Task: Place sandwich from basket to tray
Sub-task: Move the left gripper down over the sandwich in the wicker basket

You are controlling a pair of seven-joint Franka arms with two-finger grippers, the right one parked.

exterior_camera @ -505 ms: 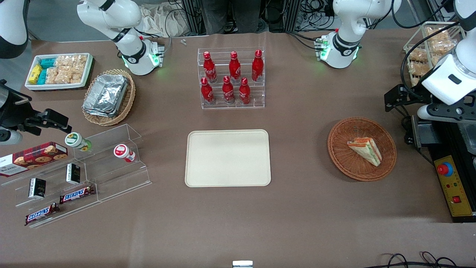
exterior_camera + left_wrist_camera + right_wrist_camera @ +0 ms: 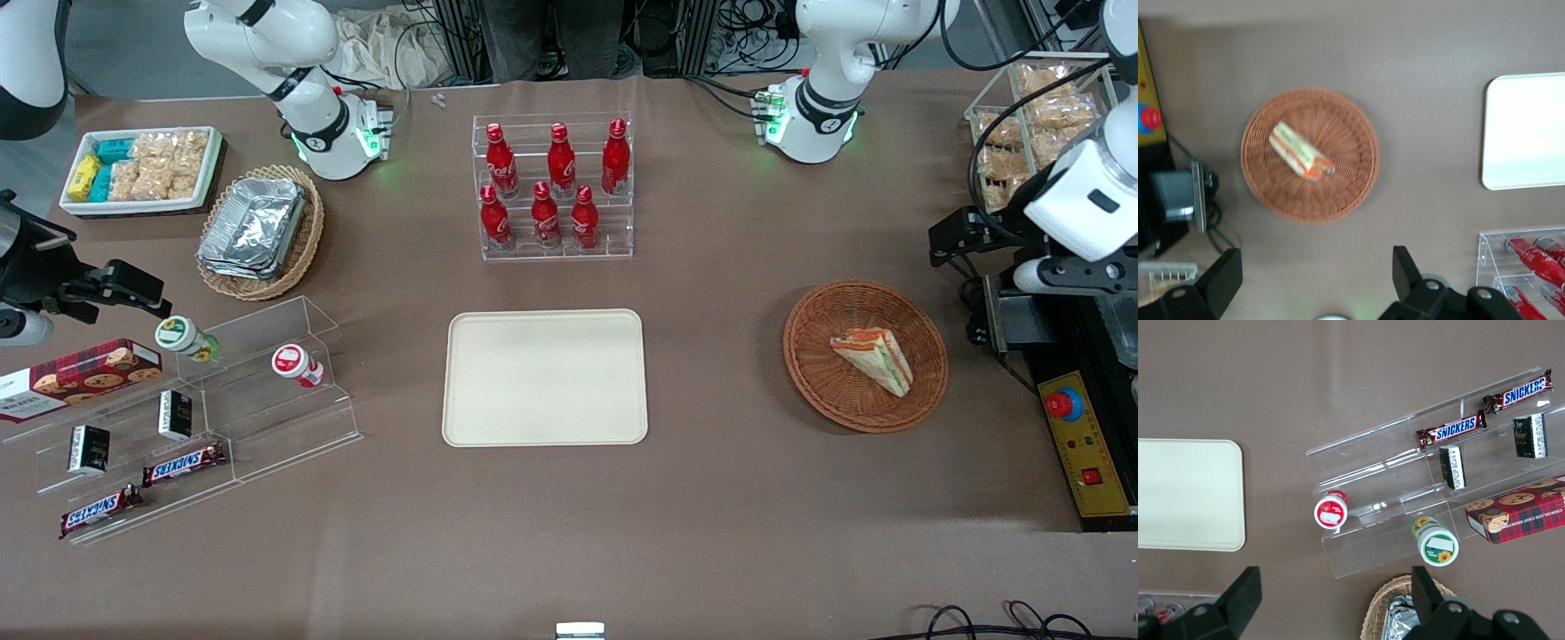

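Observation:
The sandwich (image 2: 874, 357) (image 2: 1300, 152), a white-bread wedge with orange and green layers, lies in the round reddish-brown wicker basket (image 2: 822, 391) (image 2: 1345, 193). The cream tray (image 2: 544, 378) (image 2: 1525, 130) lies bare at the table's middle, toward the parked arm from the basket. My gripper (image 2: 953, 238) (image 2: 1315, 275) hangs high above the table beside the basket, a little nearer the front camera and toward the working arm's end. Its fingers (image 2: 1403, 265) stand wide open over bare tablecloth, holding nothing.
A clear rack of red bottles (image 2: 553, 187) (image 2: 1531, 260) stands farther from the front camera than the tray. A wire rack of snack bags (image 2: 1031, 116) and a yellow control box with a red button (image 2: 1076, 436) (image 2: 1148, 120) sit at the working arm's end.
My gripper and wrist have shifted slightly toward the working arm's end of the table and a little farther from the front camera. Sandwich, basket and tray have not moved.

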